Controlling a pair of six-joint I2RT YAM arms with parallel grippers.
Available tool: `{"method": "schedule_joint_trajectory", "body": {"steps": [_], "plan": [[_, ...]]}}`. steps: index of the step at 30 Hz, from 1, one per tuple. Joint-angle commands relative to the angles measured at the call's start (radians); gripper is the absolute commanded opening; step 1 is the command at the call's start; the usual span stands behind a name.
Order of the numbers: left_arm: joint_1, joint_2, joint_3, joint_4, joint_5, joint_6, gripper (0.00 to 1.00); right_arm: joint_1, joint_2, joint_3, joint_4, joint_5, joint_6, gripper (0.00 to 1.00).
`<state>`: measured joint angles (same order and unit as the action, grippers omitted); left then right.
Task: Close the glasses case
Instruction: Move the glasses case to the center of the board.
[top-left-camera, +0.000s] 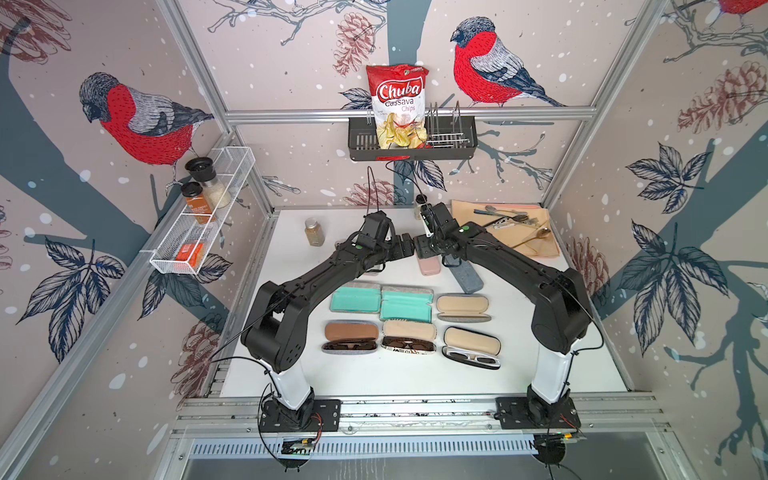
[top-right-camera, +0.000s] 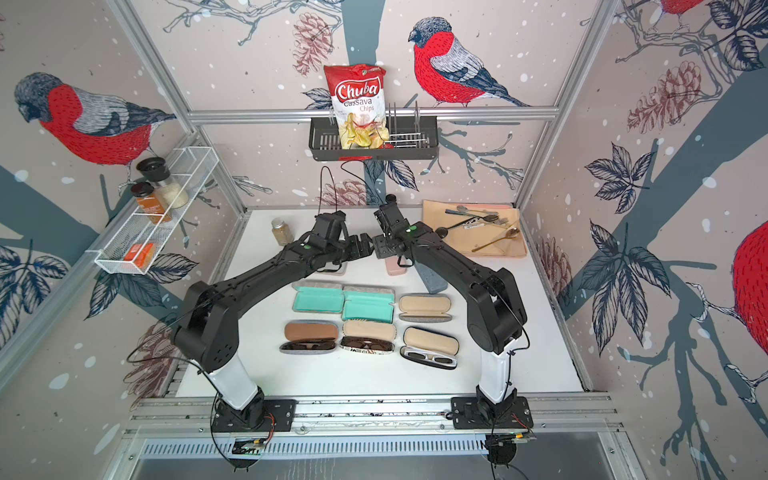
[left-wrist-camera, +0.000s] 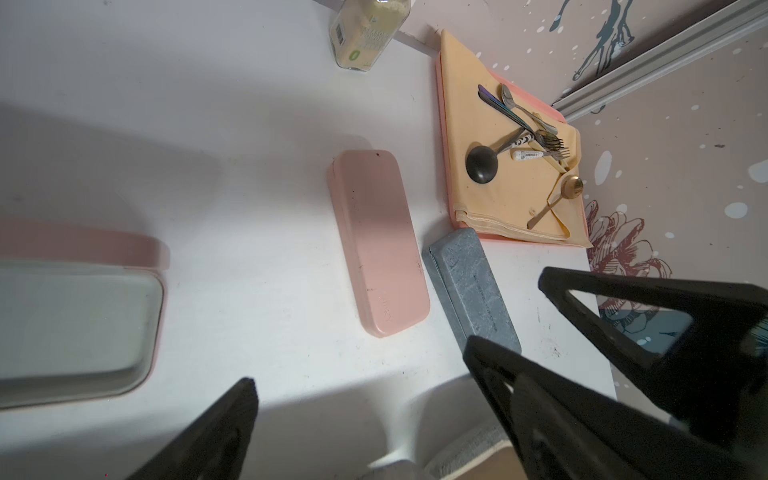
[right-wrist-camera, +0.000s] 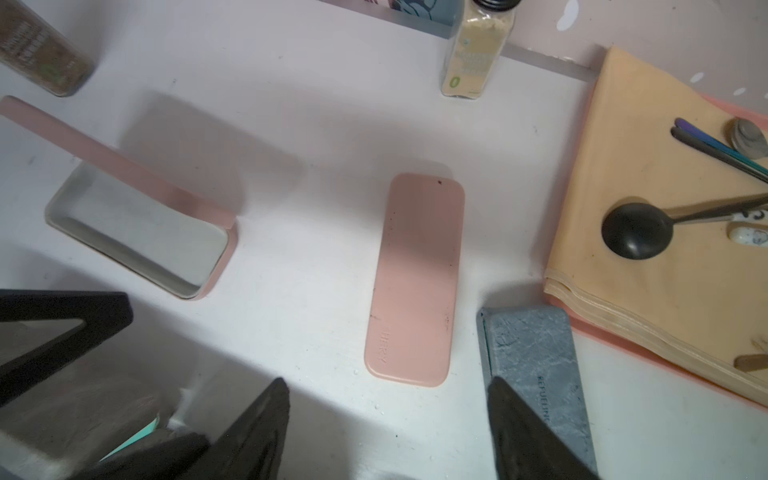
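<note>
Right wrist view: closed pink glasses case lies just beyond the right pincer, jaws apart.

Bright even light, soft shadows on the white table, wide-angle edge distortion, wrist-view foregrounds blurred

Three walls close in the white tabletop. All are papered in pale pink with dark branches, pine cones, white flecks and red-breasted birds. Aluminium posts run up the corners, and a rail crosses the back wall. A black basket hangs from that rail. A white wire shelf is fixed to the wall on the left in both top views. Along the near edge lie metal tracks and a slotted grille. The light is even and soft.
</note>
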<state>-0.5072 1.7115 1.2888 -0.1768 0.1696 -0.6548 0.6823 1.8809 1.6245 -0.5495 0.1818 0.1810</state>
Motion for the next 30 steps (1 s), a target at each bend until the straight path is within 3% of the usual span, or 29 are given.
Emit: {"method": "schedule_joint_trajectory", "body": {"steps": [1, 8, 30], "plan": [[0.027, -0.062, -0.055, -0.006, -0.061, -0.012, 0.95, 0.008, -0.027, -0.032, 0.118, -0.081, -0.064, 0.83], [0.087, -0.205, -0.195, 0.001, -0.124, -0.038, 0.95, 0.016, 0.010, 0.005, 0.160, -0.222, -0.106, 0.88], [0.177, -0.421, -0.398, -0.020, -0.176, -0.076, 0.95, 0.028, 0.298, 0.227, 0.141, -0.337, -0.163, 0.87]]}}
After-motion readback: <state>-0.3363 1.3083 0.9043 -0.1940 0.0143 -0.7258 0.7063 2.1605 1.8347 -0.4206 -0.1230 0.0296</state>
